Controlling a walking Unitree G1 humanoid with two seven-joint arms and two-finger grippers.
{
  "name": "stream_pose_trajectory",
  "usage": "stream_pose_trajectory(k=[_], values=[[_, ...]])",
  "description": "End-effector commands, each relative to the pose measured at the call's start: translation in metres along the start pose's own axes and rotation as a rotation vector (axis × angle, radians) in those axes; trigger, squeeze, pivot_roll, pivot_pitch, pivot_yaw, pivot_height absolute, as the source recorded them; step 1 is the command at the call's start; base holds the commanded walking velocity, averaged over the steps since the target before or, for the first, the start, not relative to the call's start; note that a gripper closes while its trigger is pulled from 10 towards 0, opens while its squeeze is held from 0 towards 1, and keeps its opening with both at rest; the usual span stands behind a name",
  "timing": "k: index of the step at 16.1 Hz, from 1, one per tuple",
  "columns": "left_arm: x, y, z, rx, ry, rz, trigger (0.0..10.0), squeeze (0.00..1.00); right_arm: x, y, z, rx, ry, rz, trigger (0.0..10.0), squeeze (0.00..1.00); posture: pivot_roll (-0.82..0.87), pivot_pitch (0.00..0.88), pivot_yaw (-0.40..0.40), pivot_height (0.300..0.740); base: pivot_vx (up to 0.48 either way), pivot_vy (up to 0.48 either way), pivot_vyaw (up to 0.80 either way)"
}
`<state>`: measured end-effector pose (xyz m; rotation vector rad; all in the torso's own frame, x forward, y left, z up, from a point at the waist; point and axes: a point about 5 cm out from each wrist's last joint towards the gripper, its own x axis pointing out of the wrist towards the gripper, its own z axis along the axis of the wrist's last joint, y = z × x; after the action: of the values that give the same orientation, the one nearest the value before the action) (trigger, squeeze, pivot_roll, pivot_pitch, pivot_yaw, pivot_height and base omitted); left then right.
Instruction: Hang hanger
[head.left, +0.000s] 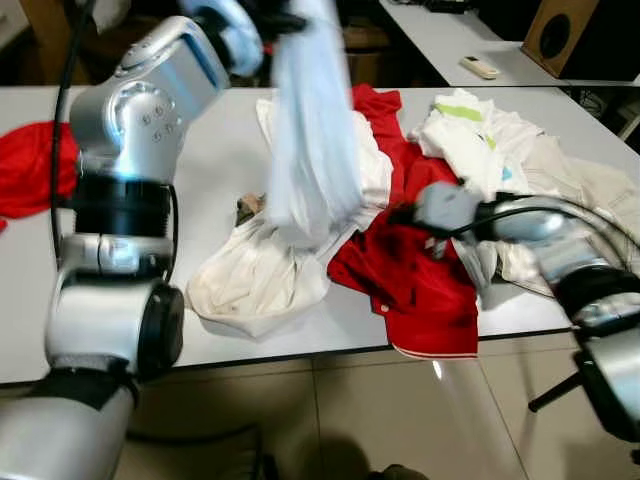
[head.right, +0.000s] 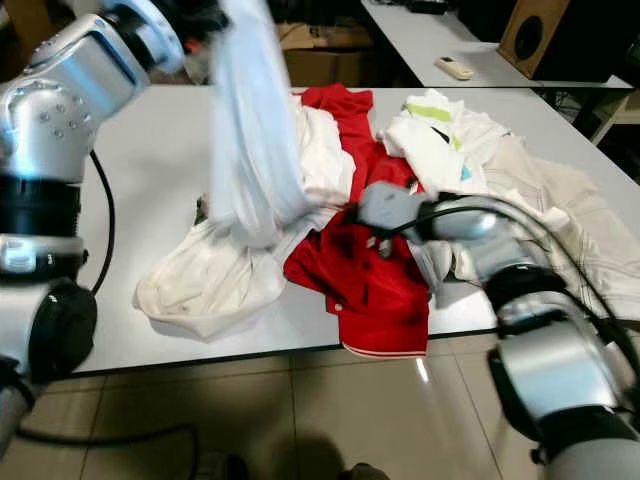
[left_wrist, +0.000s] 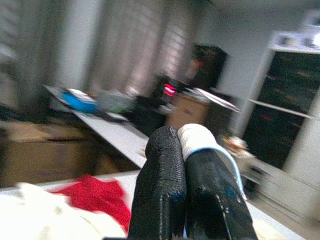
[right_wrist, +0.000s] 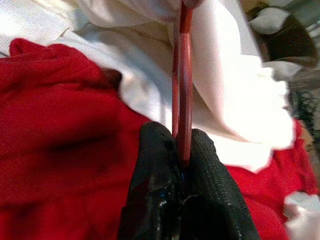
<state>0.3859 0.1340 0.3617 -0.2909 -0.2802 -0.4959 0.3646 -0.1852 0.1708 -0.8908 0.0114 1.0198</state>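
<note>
The hanger (right_wrist: 183, 75) is a thin, dark red bar, seen edge-on and running from the right gripper (right_wrist: 183, 150) up under a white shirt (right_wrist: 235, 90). The right gripper's two black fingers are clamped on its near end, low over a red shirt (head.left: 420, 270) on the white table (head.left: 200, 200). The left gripper (left_wrist: 186, 165) is raised above the table, its fingers pressed together on a white cloth (head.left: 312, 130) that hangs down, blurred; it may be a shirt. More pale clothes (head.left: 470, 130) lie heaped further right.
</note>
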Motion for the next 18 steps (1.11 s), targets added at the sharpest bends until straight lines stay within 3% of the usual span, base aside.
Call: stream_pose_trajectory(k=[1, 2, 4, 7, 8, 12, 18], values=[[0.005, 0.014, 0.01, 0.061, -0.066, 0.109, 10.0, 0.0, -0.008, -0.001, 0.0, 0.009, -0.028, 0.011, 10.0, 0.0, -0.08, 0.0, 0.041, 0.74, 0.0, 0.0, 0.0], [0.006, 0.018, 0.011, 0.072, -0.078, 0.145, 10.0, 0.0, -0.01, -0.002, 0.0, 0.011, -0.033, 0.012, 10.0, 0.0, -0.08, 0.0, 0.041, 0.74, 0.0, 0.0, 0.0], [0.006, 0.045, 0.031, 0.092, -0.201, 0.374, 10.0, 0.0, -0.026, -0.009, 0.0, 0.047, -0.062, 0.0, 10.0, 0.0, -0.09, 0.0, 0.051, 0.74, 0.0, 0.0, 0.0], [-0.001, 0.067, 0.021, 0.15, -0.178, 0.516, 10.0, 0.0, -0.041, -0.018, 0.0, 0.096, -0.08, -0.036, 10.0, 0.0, -0.09, 0.0, 0.058, 0.74, 0.0, 0.0, 0.0], [-0.002, 0.07, -0.003, 0.185, -0.108, 0.511, 10.0, 0.0, -0.055, -0.024, 0.005, 0.113, -0.112, -0.039, 10.0, 0.0, -0.1, 0.0, 0.061, 0.74, 0.0, 0.0, 0.0], [-0.007, 0.068, -0.054, 0.259, 0.044, 0.474, 10.0, 0.0, -0.09, -0.036, 0.021, 0.127, -0.133, 0.046, 10.0, 0.0, -0.1, 0.0, 0.062, 0.74, 0.0, 0.0, 0.0], [-0.007, 0.068, -0.054, 0.259, 0.044, 0.474, 10.0, 0.0, -0.09, -0.036, 0.021, 0.127, -0.133, 0.046, 10.0, 0.0, -0.1, 0.0, 0.062, 0.74, 0.0, 0.0, 0.0]])
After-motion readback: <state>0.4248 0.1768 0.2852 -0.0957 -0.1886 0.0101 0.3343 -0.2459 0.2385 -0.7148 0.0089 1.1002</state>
